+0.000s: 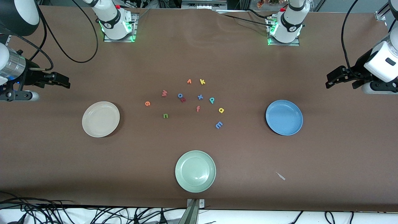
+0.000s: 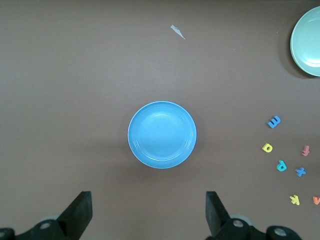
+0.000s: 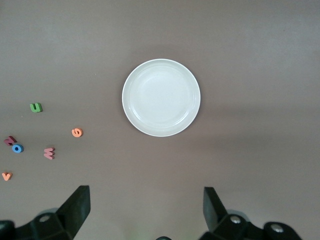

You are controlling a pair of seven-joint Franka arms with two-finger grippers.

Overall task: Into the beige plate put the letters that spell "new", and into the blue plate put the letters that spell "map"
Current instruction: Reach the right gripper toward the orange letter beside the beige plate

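Observation:
The beige plate (image 1: pixel 100 119) lies toward the right arm's end of the table and the blue plate (image 1: pixel 284 117) toward the left arm's end; nothing lies in either. Between them on the table are the green "n" (image 1: pixel 165 115), orange "e" (image 1: pixel 147 103), red-pink "w" (image 1: pixel 164 93), blue "m" (image 1: pixel 219 125), yellow "a" (image 1: pixel 221 110) and teal "p" (image 1: pixel 212 100). My right gripper (image 1: pixel 63 81) hangs open high over the table's edge, with the beige plate (image 3: pixel 161 97) below it. My left gripper (image 1: pixel 331 79) hangs open at the other end, looking down on the blue plate (image 2: pixel 162 134).
Among the letters also lie a yellow "k" (image 1: pixel 202 81), a blue "x" (image 1: pixel 200 97), a pink-red "f" (image 1: pixel 198 108), a blue "o" (image 1: pixel 180 95) touching a small red letter, and an orange letter (image 1: pixel 189 81). A pale green plate (image 1: pixel 195 171) sits nearest the front camera. A white scrap (image 1: pixel 280 176) lies beside it.

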